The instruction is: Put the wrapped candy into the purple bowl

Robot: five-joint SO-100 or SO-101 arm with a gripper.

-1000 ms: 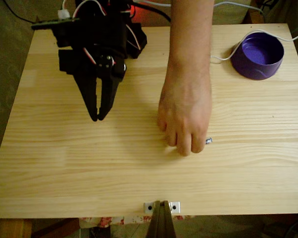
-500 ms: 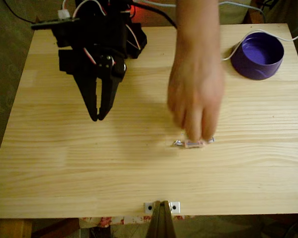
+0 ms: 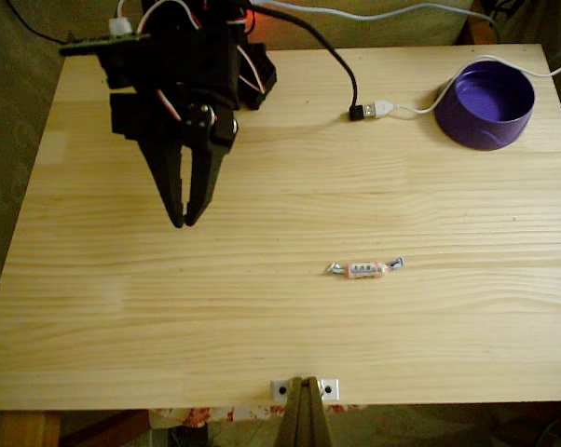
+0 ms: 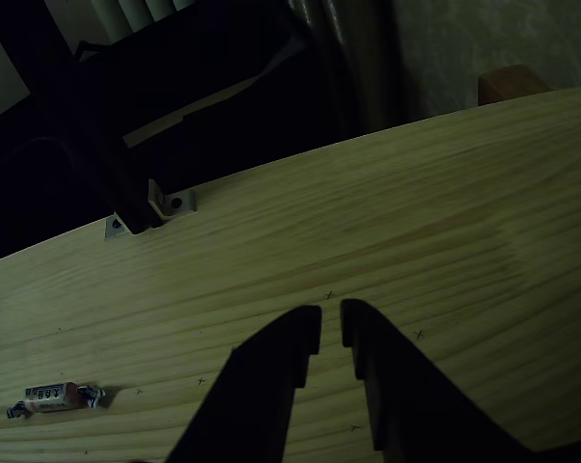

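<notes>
The wrapped candy (image 3: 363, 269) lies flat on the wooden table, right of centre in the fixed view, pinkish with a white label and twisted silvery ends. It also appears as the candy (image 4: 55, 396) at the lower left of the other view. The purple bowl (image 3: 485, 103) stands upright at the table's far right corner. My black gripper (image 3: 183, 223) hangs over the left half of the table, pointing mostly toward the near edge, well left of the candy. Its fingers (image 4: 289, 338) stand nearly together with a thin gap and nothing between them.
A white USB plug (image 3: 383, 109) joined to a black plug (image 3: 358, 113) lies on the table left of the bowl, its white cable curving round the bowl. A metal bracket (image 3: 304, 387) sits at the table's near edge.
A person's hand that was over the candy has pulled away out of view, leaving the candy lying on the table. The gripper has not moved.
</notes>
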